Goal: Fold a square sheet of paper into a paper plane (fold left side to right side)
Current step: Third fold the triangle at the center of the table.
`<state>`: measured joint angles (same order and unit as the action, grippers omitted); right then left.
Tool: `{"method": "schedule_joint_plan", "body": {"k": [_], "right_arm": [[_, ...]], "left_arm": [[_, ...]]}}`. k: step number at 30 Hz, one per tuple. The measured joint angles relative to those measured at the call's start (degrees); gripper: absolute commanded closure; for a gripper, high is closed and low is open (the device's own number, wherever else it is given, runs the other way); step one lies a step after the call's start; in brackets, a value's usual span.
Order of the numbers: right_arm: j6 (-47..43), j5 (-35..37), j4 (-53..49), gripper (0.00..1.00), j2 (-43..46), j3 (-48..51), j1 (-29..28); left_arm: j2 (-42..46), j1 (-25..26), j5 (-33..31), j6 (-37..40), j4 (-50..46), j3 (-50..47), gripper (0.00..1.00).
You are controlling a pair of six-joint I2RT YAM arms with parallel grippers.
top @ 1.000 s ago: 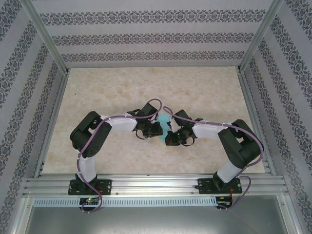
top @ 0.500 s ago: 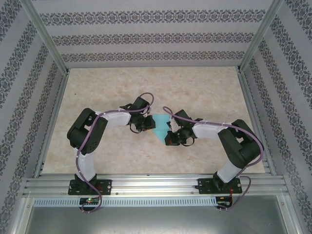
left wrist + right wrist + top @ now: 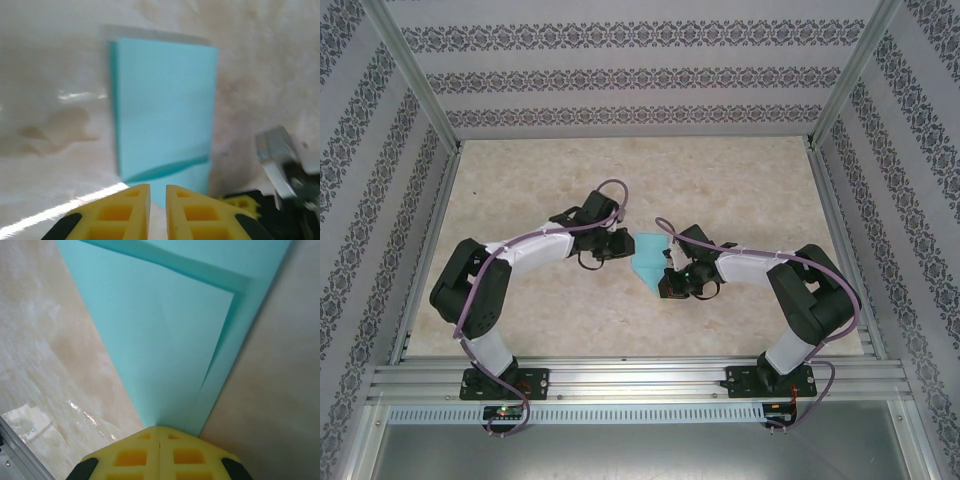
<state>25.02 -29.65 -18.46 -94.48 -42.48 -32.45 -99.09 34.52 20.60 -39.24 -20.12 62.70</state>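
The paper plane point(image 3: 648, 262), a slim turquoise folded-paper dart, lies flat on the marbled beige tabletop point(image 3: 720, 190). It is broad at its far end and tapers to a point at its near end. No yellow reverse face shows.

Near end of the plane: the right gripper point(image 3: 662, 287) has its yellow fingers point(image 3: 125, 455) pressed together with no gap. Their tips sit on the plane's point, where the layered flaps converge point(image 3: 165, 330). It reads as pinning the tip down; I cannot tell whether a layer is nipped between the pads.

Left of the plane, further back: the left gripper point(image 3: 624, 247) faces the plane's long left edge point(image 3: 165, 110). It is raised well clear of the paper and not touching it. Its fingers point(image 3: 125, 210) stand a narrow slit apart, with nothing between them point(image 3: 158, 187).

Step, as a judgement: the left-to-right fold appears laid over, with layers stacked and a diagonal crease near the point. The work in hand looks like holding and setting that fold.

Next move calls for:
- the right gripper to hold the point firm so the layers do not slide;
- the left gripper to come down low on the left edge and run along it, pressing flat without snagging the top flap.

Writing: none legible. The walls beyond the plane carry only bands of grey ornamental pattern point(image 3: 620, 80).
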Motion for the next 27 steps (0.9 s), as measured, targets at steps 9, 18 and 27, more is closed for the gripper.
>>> {"method": "schedule_joint_plan", "body": {"k": [9,18,27], "right_arm": [[0.00,-0.39,-0.09,1.00,-0.09,0.00,0.37],[1.25,0.90,-0.66,1.00,1.11,0.31,0.66],[7.69,2.64,-2.08,0.99,7.82,0.87,-0.09]], "left_arm": [[-8.15,5.64,2.43,-0.44,2.12,0.55,0.83],[-11.15,5.64,1.73,-0.46,2.19,2.01,0.84],[-11.30,5.64,1.55,-0.72,2.25,2.01,0.85]]}}
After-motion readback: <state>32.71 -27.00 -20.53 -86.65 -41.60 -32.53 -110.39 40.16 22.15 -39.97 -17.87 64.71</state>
